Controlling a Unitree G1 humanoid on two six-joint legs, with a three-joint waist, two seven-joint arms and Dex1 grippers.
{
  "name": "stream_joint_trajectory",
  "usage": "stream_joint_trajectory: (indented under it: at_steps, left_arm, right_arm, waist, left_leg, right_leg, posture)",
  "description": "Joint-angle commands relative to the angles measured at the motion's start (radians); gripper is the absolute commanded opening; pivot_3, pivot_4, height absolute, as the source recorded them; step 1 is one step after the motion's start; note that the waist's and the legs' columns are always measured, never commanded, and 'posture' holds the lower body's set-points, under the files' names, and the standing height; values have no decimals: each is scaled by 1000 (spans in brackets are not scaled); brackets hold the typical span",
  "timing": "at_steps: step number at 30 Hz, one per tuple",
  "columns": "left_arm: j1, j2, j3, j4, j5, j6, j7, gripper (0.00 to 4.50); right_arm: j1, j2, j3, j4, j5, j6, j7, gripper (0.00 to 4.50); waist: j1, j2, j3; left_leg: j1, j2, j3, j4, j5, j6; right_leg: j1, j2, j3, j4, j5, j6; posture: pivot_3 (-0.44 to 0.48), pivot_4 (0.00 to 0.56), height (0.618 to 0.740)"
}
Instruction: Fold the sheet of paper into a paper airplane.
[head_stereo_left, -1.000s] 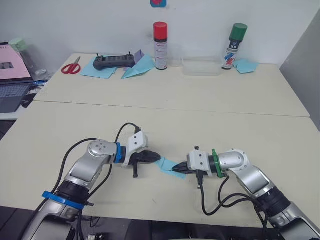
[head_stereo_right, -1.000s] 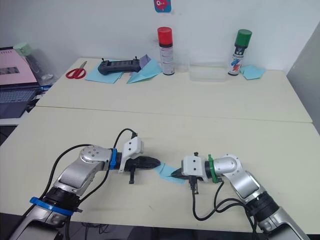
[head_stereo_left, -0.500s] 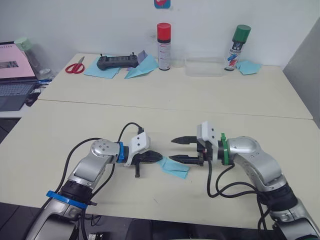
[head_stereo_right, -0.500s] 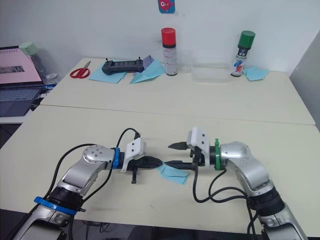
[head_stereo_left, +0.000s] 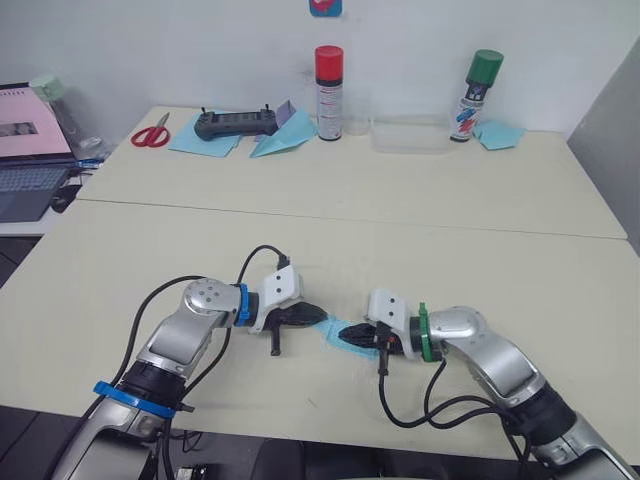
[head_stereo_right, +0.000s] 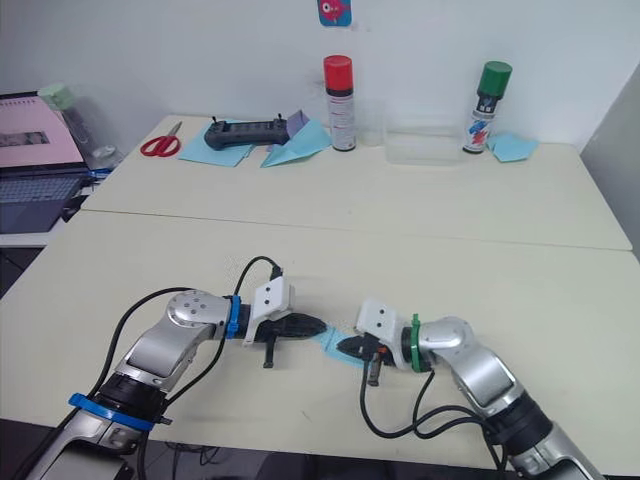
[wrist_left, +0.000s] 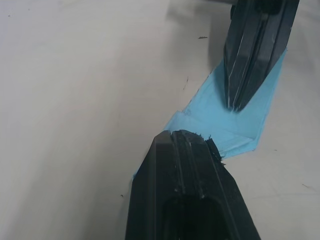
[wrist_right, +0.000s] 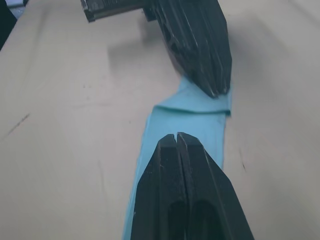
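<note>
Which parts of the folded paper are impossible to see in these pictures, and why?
- Paper airplane: the left gripper covers one end in the left wrist view.
- The right gripper covers the other end in the right wrist view.
- Its underside lies against the table.

An office or lab: plain tables (head_stereo_left: 420, 215), laptop (head_stereo_left: 25, 150), spray cans (head_stereo_left: 328, 78).

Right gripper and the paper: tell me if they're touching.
Touching. In the left wrist view the right gripper, fingers shut, presses its tips onto the paper; the right wrist view shows the same fingers lying on the blue sheet.
</note>
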Motion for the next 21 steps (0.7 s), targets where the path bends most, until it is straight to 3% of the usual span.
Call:
stream_joint_trajectory:
  at_steps: [1, 5, 9, 14, 21]
  left_arm:
    - [23, 7, -35, 21, 41, 17, -5, 0]
    - [23, 7, -38, 25, 42, 16, -4, 0]
    - [17, 2, -42, 34, 42, 10, -4, 0]
    - [10, 0, -43, 46, 49, 1, -12, 0]
    - [6, 6, -43, 45, 53, 0, -21, 0]
  right_arm:
    - [49, -65, -21, -1, -10, 22, 22, 22]
    - [124, -140, -91, -68, 36, 22, 50, 22]
    - [96, -27, -242, -146, 231, 40, 9, 22]
    - [0, 76, -159, -36, 95, 25, -101, 22]
    - [21, 43, -65, 16, -4, 5, -87, 22]
  waist:
    - [-1, 0, -1]
    - [0, 1, -2]
    - [-3, 0, -2]
    - [-7, 1, -3]
    - [0, 1, -3]
  left_leg:
    - [0, 0, 0, 0, 0, 0]
    - [0, 0, -1, -1, 0, 0]
    - [0, 0, -1, -1, -1, 1]
    - [1, 0, 0, 0, 0, 1]
    - [-1, -1, 0, -3, -1, 1]
  right_leg:
    - [0, 0, 0, -1, 0, 0]
    - [3, 0, 0, -4, 1, 1]
    - [3, 0, 0, -5, 1, 2]
    - [4, 0, 0, -5, 1, -2]
    - [0, 0, 0, -6, 2, 1]
  posture:
    - [0, 150, 740]
    - [0, 150, 740]
    - [0, 150, 740]
    - [0, 150, 740]
    - [0, 150, 740]
